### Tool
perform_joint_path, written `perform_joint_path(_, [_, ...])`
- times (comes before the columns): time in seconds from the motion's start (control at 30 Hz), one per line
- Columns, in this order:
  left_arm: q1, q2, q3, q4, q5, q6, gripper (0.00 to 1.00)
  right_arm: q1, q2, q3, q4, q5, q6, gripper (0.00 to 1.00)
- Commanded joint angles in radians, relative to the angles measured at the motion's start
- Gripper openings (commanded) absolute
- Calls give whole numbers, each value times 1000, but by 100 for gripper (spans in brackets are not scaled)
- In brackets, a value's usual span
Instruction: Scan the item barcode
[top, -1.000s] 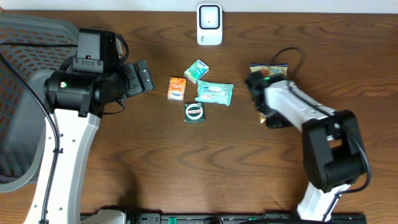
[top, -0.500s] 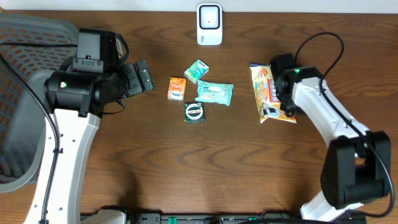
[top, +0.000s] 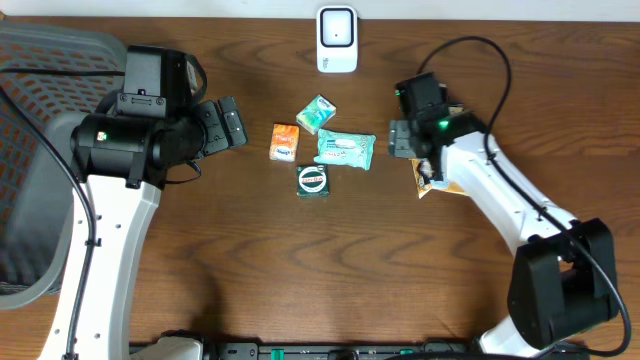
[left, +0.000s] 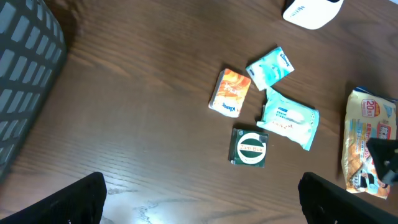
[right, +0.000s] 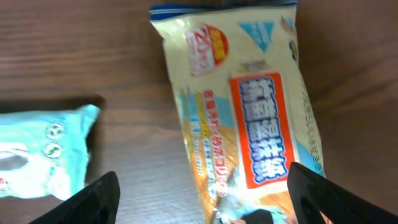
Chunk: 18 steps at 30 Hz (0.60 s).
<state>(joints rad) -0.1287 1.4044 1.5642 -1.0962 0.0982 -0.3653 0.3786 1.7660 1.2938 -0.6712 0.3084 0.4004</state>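
Hovering your right pincer (right: 208, 196), spread wide and empty, over the yellow snack packet (right: 249, 112) lying on the bench (top: 300, 270), you do best to grip across its long edges, then turn its barcode toward the white scanner (top: 337, 39); your left pincer (left: 204, 199) idles open.

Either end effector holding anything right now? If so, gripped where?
Nothing is held. The right end effector is open over the yellow snack packet, which lies on the table; the left end effector is open too.

Dark wood table (top: 300, 270); grey plastic basket (top: 38, 72) on L.
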Motion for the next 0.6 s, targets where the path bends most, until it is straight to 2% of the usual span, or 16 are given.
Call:
perform_joint_path(0.0, [4,0,12,-3,-6,6,98,41,30,10,13,147,-11,83])
perform_joint_path(0.17, [4,0,12,-3,-6,6,98,75,115,10,27,264,-12,84])
perform_joint_path(0.33, [4,0,12,-3,-6,6,98,106,218,10,55,448,-13,91])
perform_joint_path(0.57, [4,0,12,-3,-6,6,98,106,301,10,58,471,-13,91])
